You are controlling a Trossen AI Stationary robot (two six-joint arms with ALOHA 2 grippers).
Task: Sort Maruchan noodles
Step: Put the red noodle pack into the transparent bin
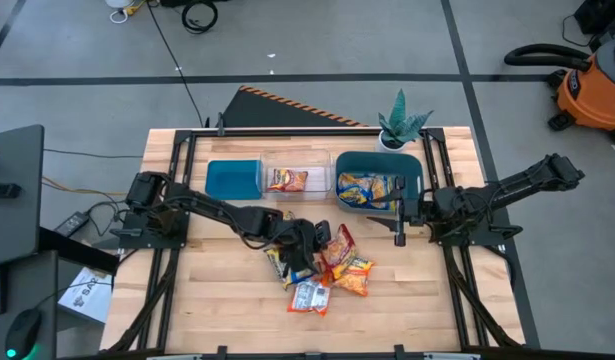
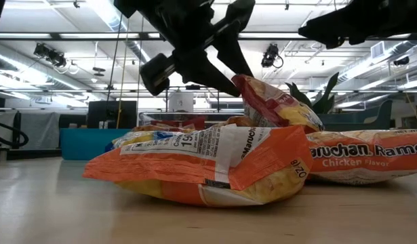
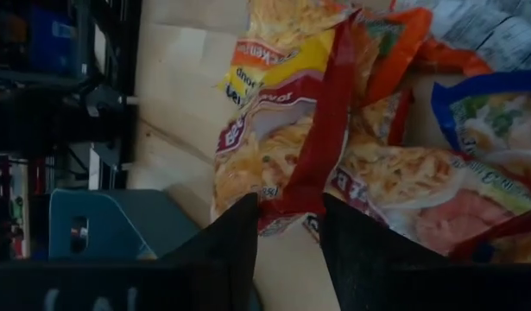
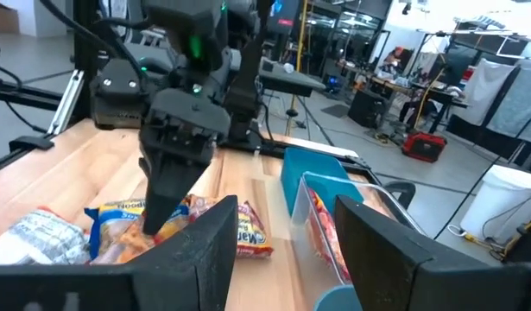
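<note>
A pile of Maruchan noodle packets lies at the table's middle: yellow-and-blue, orange and silvery-white with red print. My left gripper is over the pile's far side, closing on a red-orange packet. My right gripper is open and empty, beside the right teal bin, which holds yellow-and-blue packets. A clear bin holds one red-orange packet. My left gripper has the red-orange packet's red sealed end edge between its two fingers. The fingers slant down from the table's left. In the low view the packet is tilted, its end at the fingers raised and its lower end behind the front orange packet.
A teal bin stands left of the clear bin, all three in a row at the table's far side. A potted plant stands behind the right bin. Bare wood lies to the near left and near right of the pile.
</note>
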